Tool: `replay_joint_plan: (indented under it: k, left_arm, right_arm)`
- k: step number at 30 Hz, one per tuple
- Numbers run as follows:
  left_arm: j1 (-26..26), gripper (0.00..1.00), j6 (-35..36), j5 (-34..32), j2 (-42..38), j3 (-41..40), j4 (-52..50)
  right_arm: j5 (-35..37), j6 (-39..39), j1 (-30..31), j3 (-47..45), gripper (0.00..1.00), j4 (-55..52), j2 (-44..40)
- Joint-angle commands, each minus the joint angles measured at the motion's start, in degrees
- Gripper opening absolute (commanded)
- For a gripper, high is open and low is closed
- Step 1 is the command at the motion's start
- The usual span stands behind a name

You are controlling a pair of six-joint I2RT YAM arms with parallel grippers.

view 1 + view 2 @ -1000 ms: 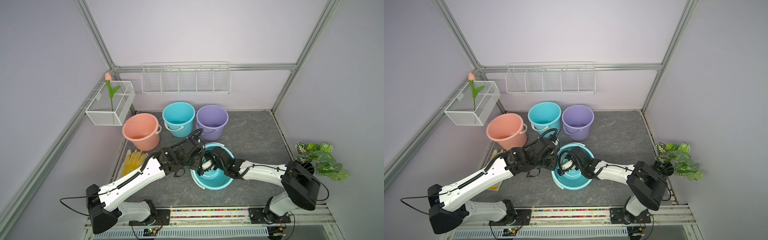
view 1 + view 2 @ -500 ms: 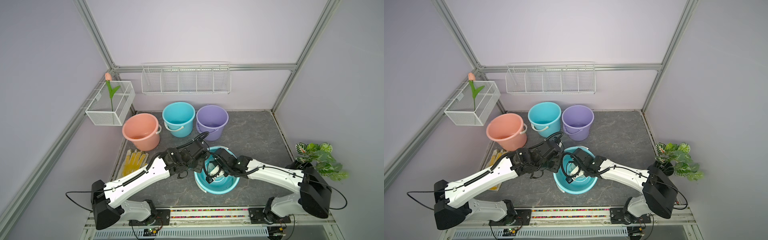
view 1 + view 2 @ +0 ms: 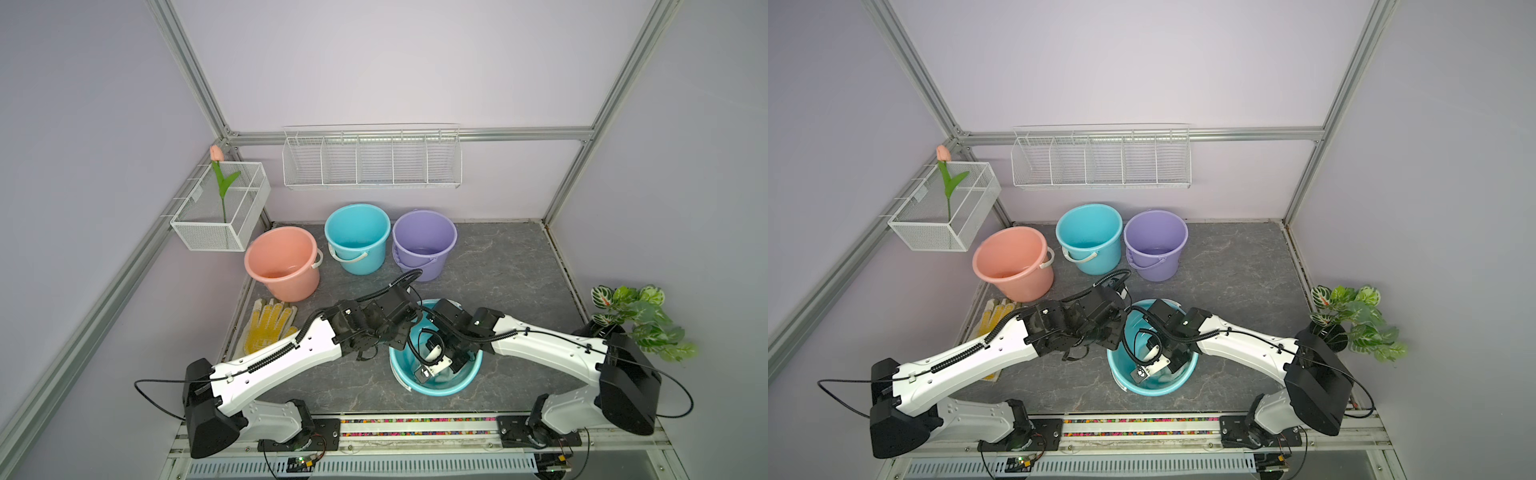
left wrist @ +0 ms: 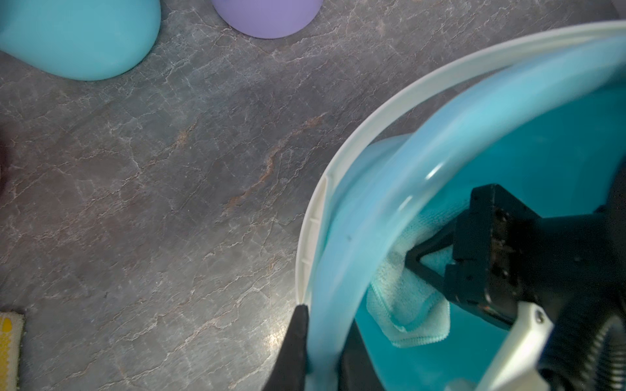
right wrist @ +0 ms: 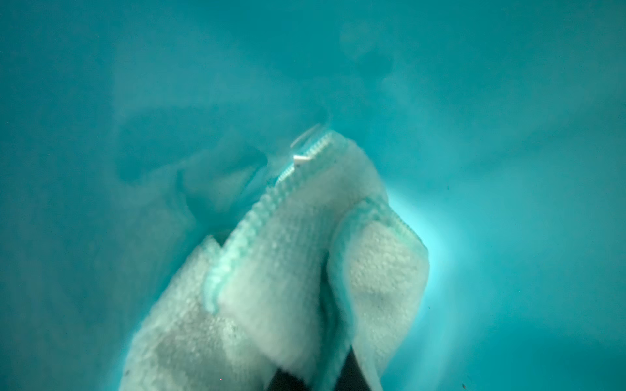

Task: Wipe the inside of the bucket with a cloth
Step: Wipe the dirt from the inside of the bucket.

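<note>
Your left tool (image 4: 325, 348) is pinched shut on the rim of the nearer teal plastic bucket (image 3: 436, 389) at lower centre, likely to steady it. Your right tool (image 5: 320, 375) is inside the bucket, clamped on the pale mint microfibre cloth (image 5: 288, 270) for wiping. Count four buckets on the bench (image 3: 498, 270), and one cloth.
</note>
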Motion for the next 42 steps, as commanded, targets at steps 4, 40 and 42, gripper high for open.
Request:
replay_joint_plan:
  k: [4, 40, 42]
  left_arm:
    - [-0.6, 0.00, -1.9, -4.8, 0.7, 0.1, 5.4]
    - [-1.8, 0.00, -2.0, -6.7, 0.8, 1.0, 4.1]
    - [-1.8, 0.00, -2.0, -6.7, 0.9, 1.0, 4.1]
  right_arm:
    - [-16.8, 7.3, 0.3, -5.3, 0.07, 12.0, -0.4]
    - [36.9, -13.9, 4.3, -7.2, 0.07, 19.7, -4.5]
    - [36.0, -12.3, 4.6, -5.5, 0.07, 12.8, -4.6]
